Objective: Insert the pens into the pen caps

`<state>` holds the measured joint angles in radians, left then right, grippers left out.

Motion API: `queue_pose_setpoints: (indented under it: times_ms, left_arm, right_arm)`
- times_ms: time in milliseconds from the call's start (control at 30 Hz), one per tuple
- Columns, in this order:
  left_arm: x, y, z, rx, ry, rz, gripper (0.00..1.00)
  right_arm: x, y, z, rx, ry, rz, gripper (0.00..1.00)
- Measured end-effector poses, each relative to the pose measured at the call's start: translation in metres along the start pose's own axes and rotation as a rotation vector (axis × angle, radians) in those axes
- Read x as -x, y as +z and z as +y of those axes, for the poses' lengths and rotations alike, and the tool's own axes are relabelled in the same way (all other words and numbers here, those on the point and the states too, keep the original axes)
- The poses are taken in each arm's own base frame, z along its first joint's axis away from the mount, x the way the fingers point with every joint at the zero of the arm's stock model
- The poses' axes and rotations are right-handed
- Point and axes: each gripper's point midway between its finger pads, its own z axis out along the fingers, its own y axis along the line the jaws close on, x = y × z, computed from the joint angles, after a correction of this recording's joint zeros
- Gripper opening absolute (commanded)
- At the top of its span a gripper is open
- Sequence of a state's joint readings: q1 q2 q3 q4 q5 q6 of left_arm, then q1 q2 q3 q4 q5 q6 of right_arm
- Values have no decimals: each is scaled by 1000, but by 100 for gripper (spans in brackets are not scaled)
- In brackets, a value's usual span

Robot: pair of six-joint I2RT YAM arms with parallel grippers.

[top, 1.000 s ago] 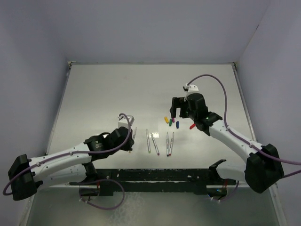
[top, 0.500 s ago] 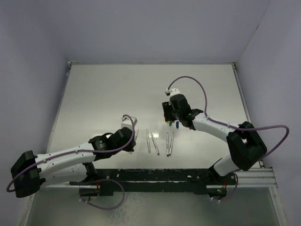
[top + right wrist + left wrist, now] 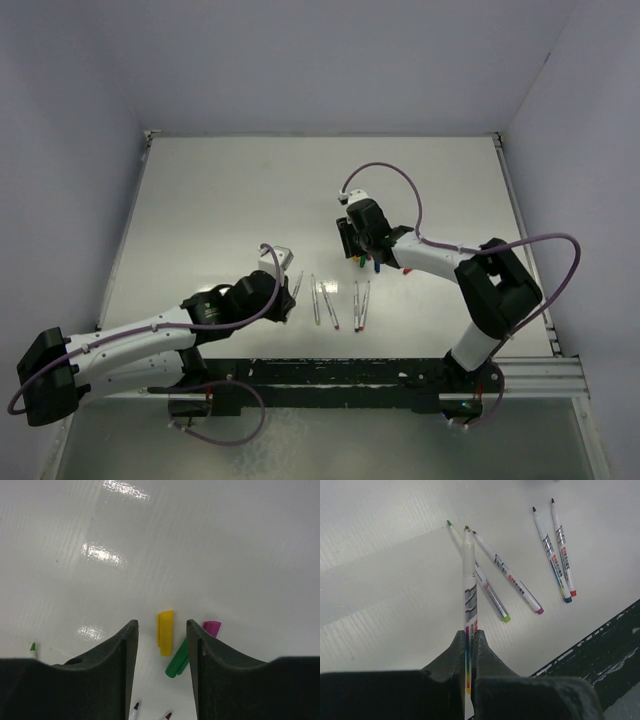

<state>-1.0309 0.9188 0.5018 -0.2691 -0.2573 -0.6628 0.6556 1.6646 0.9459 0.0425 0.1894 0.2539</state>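
Note:
My left gripper (image 3: 469, 632) is shut on a whitish pen (image 3: 468, 575) that points forward over the table; it also shows in the top view (image 3: 295, 283). Four more pens lie loose: a green-ended one (image 3: 490, 592), a magenta-ended one (image 3: 512, 577), a blue-ended one (image 3: 551, 555) and a red-ended one (image 3: 563, 550). My right gripper (image 3: 161, 624) is low over the pen caps, open, its fingers either side of the yellow cap (image 3: 165, 632) with a gap on each side. The green cap (image 3: 177, 664) and the magenta cap (image 3: 212, 627) lie by the right finger.
In the top view the loose pens (image 3: 330, 305) lie in a row just ahead of the black rail (image 3: 350, 375) at the near edge. Two pen tips (image 3: 135, 707) poke into the bottom of the right wrist view. Grey walls enclose the table (image 3: 220, 200).
My right gripper has swung left and down over the caps, and its jaws have narrowed around the yellow cap. The left gripper keeps its hold on the pen, barely shifted.

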Motion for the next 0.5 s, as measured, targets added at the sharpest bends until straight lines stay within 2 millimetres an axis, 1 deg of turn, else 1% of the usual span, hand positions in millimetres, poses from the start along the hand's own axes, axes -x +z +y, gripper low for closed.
queue_pose_setpoints:
  times_ms: [233,367,500]
  left_arm:
    - [2,0,-6,-31,16,-4,0]
    - [2,1,-7,-36,15,-3,0]
    - [0,3,-7,-35,17,3,0]
  right_arm:
    - [-12,9,-1,-7,-8,36,44]
    - [-15,11,-1,-9,-9,44,40]
    - [-17,12,-1,-10,-11,49,38]
